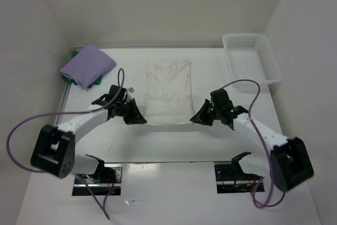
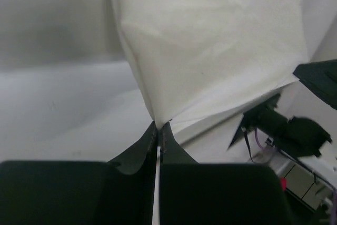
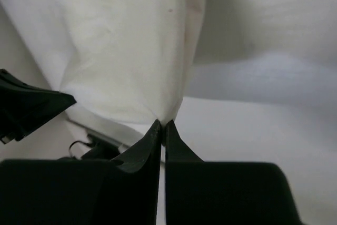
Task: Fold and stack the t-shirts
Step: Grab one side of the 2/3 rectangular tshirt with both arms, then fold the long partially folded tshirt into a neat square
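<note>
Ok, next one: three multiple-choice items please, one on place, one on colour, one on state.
1. The basket is: A far right; B far left; C near middle.
2. On the green shirt lies: A a red one; B a purple one; C nothing.
3. The left gripper and right gripper are: A both open; B both shut on the cream shirt; C one open.
Answers: A, far right corner; B, purple shirt covers the green one; B, each pinches a near corner.

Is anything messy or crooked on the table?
Yes: the lavender t-shirt sits crooked on the green t-shirt at the far left corner and seems to poke past the table's edge. The cream t-shirt lies straight.
</note>
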Available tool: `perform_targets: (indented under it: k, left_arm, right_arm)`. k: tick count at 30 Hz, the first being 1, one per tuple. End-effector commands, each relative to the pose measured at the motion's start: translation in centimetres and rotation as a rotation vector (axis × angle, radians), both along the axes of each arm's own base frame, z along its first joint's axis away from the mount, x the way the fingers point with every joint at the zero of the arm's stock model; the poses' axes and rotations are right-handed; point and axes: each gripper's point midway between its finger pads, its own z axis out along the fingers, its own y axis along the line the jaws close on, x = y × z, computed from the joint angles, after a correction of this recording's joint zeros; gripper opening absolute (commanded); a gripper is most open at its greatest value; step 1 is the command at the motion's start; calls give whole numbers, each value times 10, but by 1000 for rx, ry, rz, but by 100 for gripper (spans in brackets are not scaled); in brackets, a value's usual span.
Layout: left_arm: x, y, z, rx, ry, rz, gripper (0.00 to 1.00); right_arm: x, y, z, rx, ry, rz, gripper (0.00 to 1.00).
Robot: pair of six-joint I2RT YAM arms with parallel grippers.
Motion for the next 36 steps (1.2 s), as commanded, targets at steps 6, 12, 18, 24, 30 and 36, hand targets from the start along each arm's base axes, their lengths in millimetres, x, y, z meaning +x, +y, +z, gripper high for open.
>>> perform_targets:
  k: [6,12,18,24,30,36]
  left_arm:
    - [-78,18,52,-63,121,-129,0]
    - [18,18,123,-23,-154,-54,0]
    - [119,23,137,-26,-295,50,0]
    - [182,15,106,-28,-293,100,0]
    - [241,3,78,-19,-304,123,1]
    - [286,1,61,4,-307,168,8]
  right_arm:
    - [-76,-14,63,123,31,-30,0]
    - [9,-6,84,50,-91,-14,0]
    - [123,-21,92,-64,-212,-34,0]
    - [196,-37,66,-87,-203,-76,0]
    - [233,-50,35,-116,-162,-109,0]
    - [271,-54,8,-141,-144,-123,1]
